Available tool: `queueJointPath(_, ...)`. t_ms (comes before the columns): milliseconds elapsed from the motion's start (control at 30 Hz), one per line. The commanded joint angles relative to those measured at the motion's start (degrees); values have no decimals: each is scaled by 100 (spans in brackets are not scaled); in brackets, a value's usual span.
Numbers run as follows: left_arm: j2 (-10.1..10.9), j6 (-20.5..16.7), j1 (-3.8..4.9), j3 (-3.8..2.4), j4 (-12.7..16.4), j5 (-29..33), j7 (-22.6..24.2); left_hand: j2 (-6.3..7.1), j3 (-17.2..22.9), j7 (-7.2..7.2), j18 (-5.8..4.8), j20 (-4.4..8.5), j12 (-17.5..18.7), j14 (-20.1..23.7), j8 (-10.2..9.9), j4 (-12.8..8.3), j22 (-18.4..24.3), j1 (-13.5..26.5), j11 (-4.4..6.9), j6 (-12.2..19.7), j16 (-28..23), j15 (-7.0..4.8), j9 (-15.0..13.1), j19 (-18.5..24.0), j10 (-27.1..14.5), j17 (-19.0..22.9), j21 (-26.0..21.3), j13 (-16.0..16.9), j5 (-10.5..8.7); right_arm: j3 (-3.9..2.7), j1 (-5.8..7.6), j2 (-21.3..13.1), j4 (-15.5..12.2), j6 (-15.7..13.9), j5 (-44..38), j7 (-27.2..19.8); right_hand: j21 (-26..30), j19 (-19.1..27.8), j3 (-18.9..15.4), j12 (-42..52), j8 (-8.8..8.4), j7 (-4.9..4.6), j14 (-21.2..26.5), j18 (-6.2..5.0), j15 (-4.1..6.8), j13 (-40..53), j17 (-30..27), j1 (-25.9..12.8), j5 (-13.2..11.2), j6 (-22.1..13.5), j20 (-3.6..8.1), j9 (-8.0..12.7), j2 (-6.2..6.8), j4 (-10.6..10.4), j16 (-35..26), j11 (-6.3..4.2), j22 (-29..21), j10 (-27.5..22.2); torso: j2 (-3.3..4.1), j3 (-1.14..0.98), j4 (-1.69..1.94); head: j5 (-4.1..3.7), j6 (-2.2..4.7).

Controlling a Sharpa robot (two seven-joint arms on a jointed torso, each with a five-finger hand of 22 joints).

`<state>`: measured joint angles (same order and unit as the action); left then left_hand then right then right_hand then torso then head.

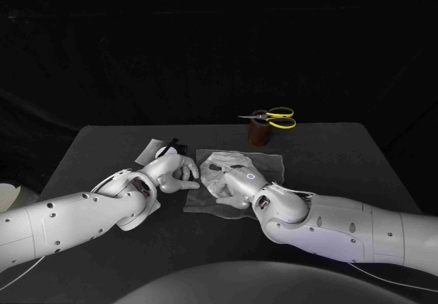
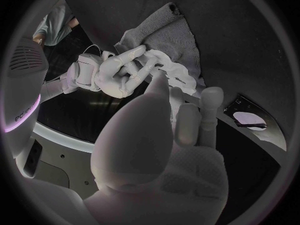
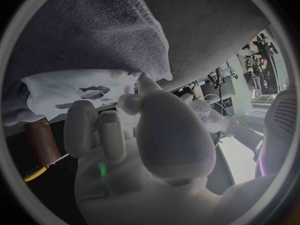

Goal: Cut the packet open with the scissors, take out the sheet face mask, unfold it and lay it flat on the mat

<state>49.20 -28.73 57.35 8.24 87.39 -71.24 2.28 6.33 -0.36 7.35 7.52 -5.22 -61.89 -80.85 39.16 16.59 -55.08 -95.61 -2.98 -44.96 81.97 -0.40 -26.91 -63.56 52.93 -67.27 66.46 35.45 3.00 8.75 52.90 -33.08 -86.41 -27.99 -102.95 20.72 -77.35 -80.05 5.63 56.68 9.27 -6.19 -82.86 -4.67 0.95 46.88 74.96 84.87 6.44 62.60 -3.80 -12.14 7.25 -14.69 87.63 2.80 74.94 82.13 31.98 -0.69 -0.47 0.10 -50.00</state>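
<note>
The mask (image 1: 215, 168) lies rumpled on the mat (image 1: 270, 163) mid-table, with the right hand (image 1: 239, 183) over it, fingers curled onto its edge; gripping or only touching, I can't tell. The left hand (image 1: 173, 171) is beside the mat, fingers apart and stretched towards the mask, with the packet (image 1: 152, 151) just behind. The scissors (image 1: 274, 118) lie across the top of a brown holder (image 1: 259, 134), well clear.
</note>
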Motion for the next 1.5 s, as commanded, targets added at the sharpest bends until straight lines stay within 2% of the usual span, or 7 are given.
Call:
queueJointPath(33,13,-30,7,-5,24,175,109,15,45,22,66,-20,38,-8,-41,4,-20,-23,-23,-12,25,0,16,-45,14,-21,31,-11,-18,-3,-4,40,13,-55,-314,227,-32,-43,14,2780,-28,-7,-663,89,145,3909,1304,-65,44,-36,-3,6,-5,-23,36,-140,245,635,2,-4,-2,17,0)
queueJointPath(600,11,-14,8,-7,27,227,74,28,112,16,31,-22,-62,-113,-61,-2,-183,0,-17,-66,118,-3,81,-194,142,-223,152,49,-18,-3,-14,214,157,232,-322,159,-61,-64,-18,2855,-31,-16,-678,96,132,3968,1364,-142,17,-35,-18,0,72,-57,97,-128,286,654,-4,0,1,48,0)
queueJointPath(900,9,-10,9,-8,31,255,73,19,159,12,21,-20,-133,-145,-69,-2,-234,-2,-13,-88,150,-7,109,-241,215,-284,192,132,-17,-2,-28,272,276,278,-374,214,-62,-64,13,2856,-24,-9,-679,95,130,3970,1368,-119,32,-21,-22,-6,40,-53,102,-131,291,653,-3,-1,-4,56,0)
queueJointPath(1267,17,-30,9,-8,30,287,68,-12,246,7,19,-17,-180,-157,-84,-2,-246,-18,-8,-112,167,-11,150,-255,240,-305,205,172,-17,-3,-38,274,273,315,-374,131,-79,-72,470,2895,47,62,-680,98,176,4008,1382,156,-65,130,9,-48,-216,100,116,-190,339,660,-5,-2,-8,55,0)
queueJointPath(1367,19,-34,9,-8,29,294,68,-17,263,7,20,-16,-184,-156,-86,-1,-246,-21,-7,-116,168,-12,157,-256,239,-303,206,172,-17,-3,-39,258,269,215,-361,76,-109,-95,817,2941,101,114,-684,106,214,4043,1396,196,-100,216,40,-84,-385,171,130,-236,383,676,-5,-4,-8,56,0)
queueJointPath(1433,21,-36,9,-8,28,299,66,-24,291,6,21,-15,-187,-156,-91,-2,-240,-27,-6,-121,170,-12,169,-251,233,-304,202,169,-17,-3,-41,249,267,144,-345,38,-132,-114,980,2987,128,134,-688,113,229,4076,1412,155,-130,237,56,-108,-433,194,146,-252,412,690,-3,-6,-9,58,0)
queueJointPath(1500,22,-41,9,-8,27,305,65,-25,298,6,21,-15,-188,-155,-93,-2,-242,-29,-6,-122,169,-13,172,-253,231,-301,204,167,-17,-3,-43,243,266,97,-334,10,-153,-131,1289,3020,185,161,-693,120,251,4101,1426,63,-287,255,81,-165,-456,270,161,-278,446,702,-2,-7,-9,59,0)
